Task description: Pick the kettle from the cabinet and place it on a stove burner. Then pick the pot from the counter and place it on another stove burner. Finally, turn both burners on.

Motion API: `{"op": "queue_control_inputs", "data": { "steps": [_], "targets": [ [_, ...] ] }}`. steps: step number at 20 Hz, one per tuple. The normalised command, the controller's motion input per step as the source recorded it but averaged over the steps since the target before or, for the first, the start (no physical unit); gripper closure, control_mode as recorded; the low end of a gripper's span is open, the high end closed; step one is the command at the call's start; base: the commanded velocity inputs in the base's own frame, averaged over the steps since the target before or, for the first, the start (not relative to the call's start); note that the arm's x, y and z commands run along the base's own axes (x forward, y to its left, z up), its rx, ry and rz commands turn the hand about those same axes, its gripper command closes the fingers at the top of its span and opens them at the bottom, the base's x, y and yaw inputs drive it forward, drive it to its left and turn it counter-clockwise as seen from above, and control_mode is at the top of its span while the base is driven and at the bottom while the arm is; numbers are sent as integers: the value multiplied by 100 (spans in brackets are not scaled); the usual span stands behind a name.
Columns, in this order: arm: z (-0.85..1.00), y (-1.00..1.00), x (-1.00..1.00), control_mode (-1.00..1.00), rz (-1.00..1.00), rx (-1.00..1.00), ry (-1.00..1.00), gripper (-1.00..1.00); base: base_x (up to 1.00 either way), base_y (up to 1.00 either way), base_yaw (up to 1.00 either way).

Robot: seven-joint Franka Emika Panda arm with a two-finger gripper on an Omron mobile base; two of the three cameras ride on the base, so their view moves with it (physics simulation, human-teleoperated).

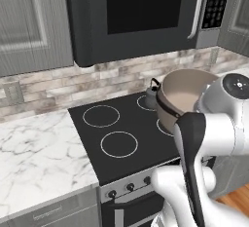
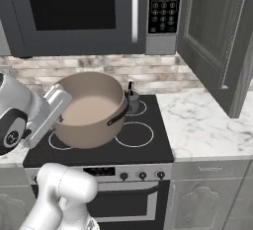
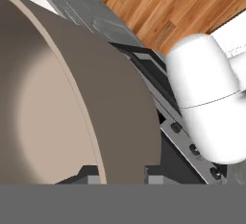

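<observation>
My gripper (image 3: 122, 176) is shut on the rim of the wide tan pot (image 2: 91, 110), one finger inside and one outside the wall. The pot (image 1: 182, 94) hangs tilted above the black glass stovetop (image 1: 90, 132), its pale inside (image 3: 43, 117) facing the hand camera. The small dark kettle (image 2: 131, 99) stands on the back right burner, just behind the pot, and its black handle (image 1: 154, 83) shows beside the pot's rim. Two left burners (image 1: 101, 116) (image 1: 119, 144) are bare, and so is the front right burner (image 2: 134, 134).
The microwave (image 1: 141, 11) hangs over the stove. An open grey cabinet door (image 2: 217, 36) juts out at the right above the marble counter (image 2: 207, 120). More counter (image 1: 34, 153) lies left of the stove. Knobs (image 2: 142, 175) line the stove's front.
</observation>
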Motion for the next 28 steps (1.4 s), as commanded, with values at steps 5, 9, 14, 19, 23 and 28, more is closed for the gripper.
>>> {"op": "queue_control_inputs", "data": {
  "steps": [5,9,14,19,23,28],
  "targets": [
    [-17,-16,38,-100,0,0,0,100,0,0,0],
    [-16,-13,37,-100,0,0,0,100,0,0,0],
    [-18,-20,23,-100,0,0,0,100,0,0,0],
    [-21,-18,14,-100,0,0,0,100,0,0,0],
    [-14,-6,18,-100,0,0,0,100,0,0,0],
    [-14,-10,11,-100,0,0,0,100,0,0,0]
  ]
}}
